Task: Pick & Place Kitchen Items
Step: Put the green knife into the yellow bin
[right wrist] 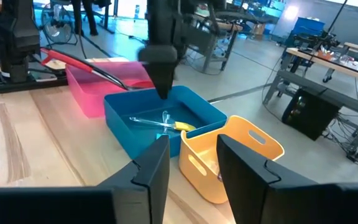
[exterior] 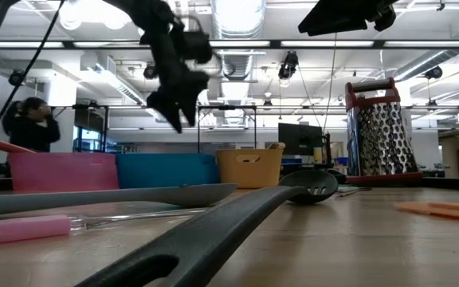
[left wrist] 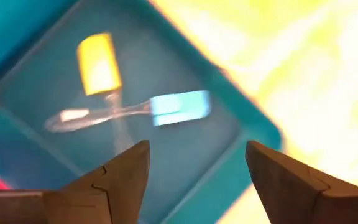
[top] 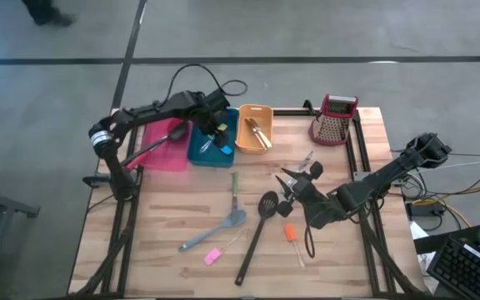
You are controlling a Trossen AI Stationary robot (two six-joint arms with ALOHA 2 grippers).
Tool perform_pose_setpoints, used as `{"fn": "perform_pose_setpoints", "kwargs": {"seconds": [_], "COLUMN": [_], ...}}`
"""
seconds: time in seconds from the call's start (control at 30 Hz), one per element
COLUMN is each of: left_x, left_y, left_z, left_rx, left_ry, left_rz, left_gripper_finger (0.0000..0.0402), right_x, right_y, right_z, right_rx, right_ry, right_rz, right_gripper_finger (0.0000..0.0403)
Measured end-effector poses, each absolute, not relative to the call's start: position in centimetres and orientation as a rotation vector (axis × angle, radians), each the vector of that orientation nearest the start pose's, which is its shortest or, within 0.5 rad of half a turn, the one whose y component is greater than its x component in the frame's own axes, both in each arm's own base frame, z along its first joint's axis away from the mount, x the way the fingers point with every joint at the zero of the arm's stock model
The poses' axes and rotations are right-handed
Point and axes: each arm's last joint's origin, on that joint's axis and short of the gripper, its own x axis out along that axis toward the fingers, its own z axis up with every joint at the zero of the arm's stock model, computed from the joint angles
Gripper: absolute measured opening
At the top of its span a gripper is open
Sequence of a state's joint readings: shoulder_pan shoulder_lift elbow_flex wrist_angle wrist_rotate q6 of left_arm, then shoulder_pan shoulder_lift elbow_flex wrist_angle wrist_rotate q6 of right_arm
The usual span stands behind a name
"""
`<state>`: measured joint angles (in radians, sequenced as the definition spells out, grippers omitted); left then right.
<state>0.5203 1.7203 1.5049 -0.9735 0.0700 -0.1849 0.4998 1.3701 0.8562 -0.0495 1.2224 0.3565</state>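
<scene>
Overhead view straight down, low view level across table, both wrist views sharing teal bin (left wrist: 36, 180)

Black slotted spoon (top: 257, 229) and grey spatula (top: 215, 230) (flat) — mid-table, just apart.

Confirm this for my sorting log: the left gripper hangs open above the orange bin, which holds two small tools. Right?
Not quite. The left gripper hangs open above the teal bin, not the orange one. The left wrist view shows the yellow-headed tool and the blue-headed tool lying in it.
</scene>
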Motion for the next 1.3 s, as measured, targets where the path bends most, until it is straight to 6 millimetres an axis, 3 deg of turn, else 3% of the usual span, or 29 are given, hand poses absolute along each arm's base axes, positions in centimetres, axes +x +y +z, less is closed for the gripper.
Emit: {"fn": "perform_pose_setpoints", "kwargs": {"seconds": [0.13,0.43,0.67,0.93,1.3], "left_x": [31.9,34.0,34.2,34.7,33.9], "left_y": [13.4,5.2,0.7,-2.1,-2.4], "left_z": [29.4,29.3,28.8,26.1,21.5], "left_rx": [-0.362,-0.190,0.216,0.520,0.784], "left_ry": [1.104,1.144,1.180,1.103,1.049], "left_rz": [0.353,0.116,-0.200,-0.410,-0.603], "left_gripper_finger": [0.0268,0.0268,0.0268,0.0268,0.0268], "right_x": [25.5,25.5,25.5,25.5,25.5], "right_y": [10.8,10.8,10.8,10.8,10.8], "right_z": [25.3,25.2,25.2,25.2,25.2], "right_rx": [-0.105,-0.108,-0.109,-0.109,-0.109], "right_ry": [0.245,0.247,0.248,0.248,0.248], "right_rz": [-0.752,-0.752,-0.752,-0.752,-0.752], "right_gripper_finger": [0.0124,0.0153,0.0176,0.0193,0.0190]}}
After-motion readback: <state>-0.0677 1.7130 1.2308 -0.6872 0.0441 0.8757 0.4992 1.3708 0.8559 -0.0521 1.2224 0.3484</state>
